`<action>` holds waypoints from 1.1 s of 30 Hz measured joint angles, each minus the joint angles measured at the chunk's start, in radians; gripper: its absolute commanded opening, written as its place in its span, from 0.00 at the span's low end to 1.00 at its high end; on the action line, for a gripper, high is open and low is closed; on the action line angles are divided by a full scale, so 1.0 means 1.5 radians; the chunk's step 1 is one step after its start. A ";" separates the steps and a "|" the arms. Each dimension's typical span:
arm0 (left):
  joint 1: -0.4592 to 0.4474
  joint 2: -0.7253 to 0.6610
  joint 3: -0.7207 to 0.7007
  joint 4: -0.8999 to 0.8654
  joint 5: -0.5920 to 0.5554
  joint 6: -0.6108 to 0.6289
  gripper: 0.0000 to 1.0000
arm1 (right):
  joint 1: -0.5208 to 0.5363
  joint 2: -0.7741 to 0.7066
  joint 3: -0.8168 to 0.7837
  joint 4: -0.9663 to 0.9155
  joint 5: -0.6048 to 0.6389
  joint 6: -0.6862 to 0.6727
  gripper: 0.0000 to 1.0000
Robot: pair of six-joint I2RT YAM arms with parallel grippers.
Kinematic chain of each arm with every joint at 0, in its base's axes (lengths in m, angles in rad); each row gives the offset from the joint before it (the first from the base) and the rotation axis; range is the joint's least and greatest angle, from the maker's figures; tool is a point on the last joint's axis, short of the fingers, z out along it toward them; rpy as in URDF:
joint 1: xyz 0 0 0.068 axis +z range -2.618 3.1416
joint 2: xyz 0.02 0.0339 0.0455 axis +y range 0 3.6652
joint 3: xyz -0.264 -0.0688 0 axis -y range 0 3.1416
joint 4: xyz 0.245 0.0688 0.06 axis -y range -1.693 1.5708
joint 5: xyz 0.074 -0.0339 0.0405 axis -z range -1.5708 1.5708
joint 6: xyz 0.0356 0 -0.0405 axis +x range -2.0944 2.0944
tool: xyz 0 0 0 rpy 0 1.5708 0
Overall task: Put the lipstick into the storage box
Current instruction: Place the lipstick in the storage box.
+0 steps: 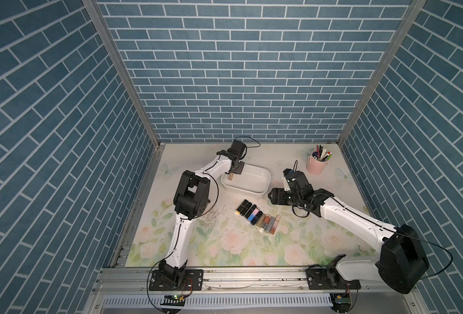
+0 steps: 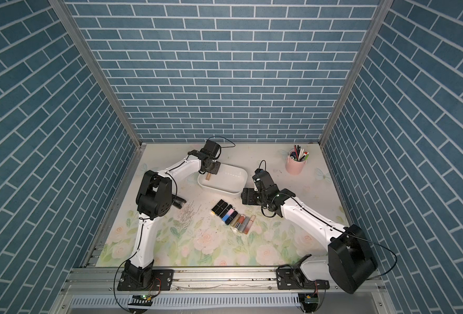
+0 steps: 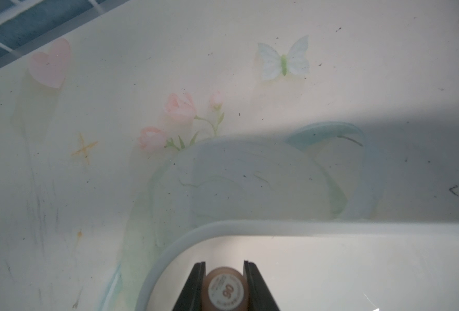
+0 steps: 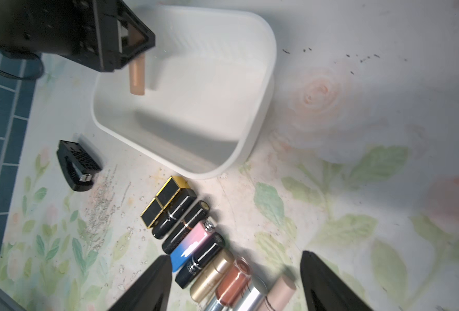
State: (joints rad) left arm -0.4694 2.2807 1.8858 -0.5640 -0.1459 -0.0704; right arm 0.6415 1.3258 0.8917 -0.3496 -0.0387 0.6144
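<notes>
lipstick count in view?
10. One lipstick held in the left gripper over the storage box; about nine side by side in the row on the mat. Tight packing may hide another.

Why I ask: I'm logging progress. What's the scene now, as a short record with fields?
left gripper: shut on tan lipstick, upright over a storage box corner
right gripper: open, holding nothing, near the lipstick row
storage box inside: no lipstick lying there
pen cup: pink, apart, at the back
</notes>
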 measured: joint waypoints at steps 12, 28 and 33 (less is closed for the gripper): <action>0.000 0.020 0.002 -0.004 0.010 -0.007 0.58 | 0.062 -0.049 -0.072 -0.067 0.033 0.098 0.70; -0.002 -0.365 -0.259 0.115 0.083 -0.078 0.78 | 0.122 0.008 -0.127 -0.050 0.036 0.164 0.51; -0.002 -0.462 -0.327 0.148 0.112 -0.107 0.79 | 0.131 0.019 -0.135 -0.048 0.036 0.169 0.51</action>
State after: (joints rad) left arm -0.4721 1.5883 1.3949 -0.3428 0.0227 -0.2302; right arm 0.8387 1.3540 0.6888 -0.4210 0.0147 0.8680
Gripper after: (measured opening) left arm 0.790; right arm 0.512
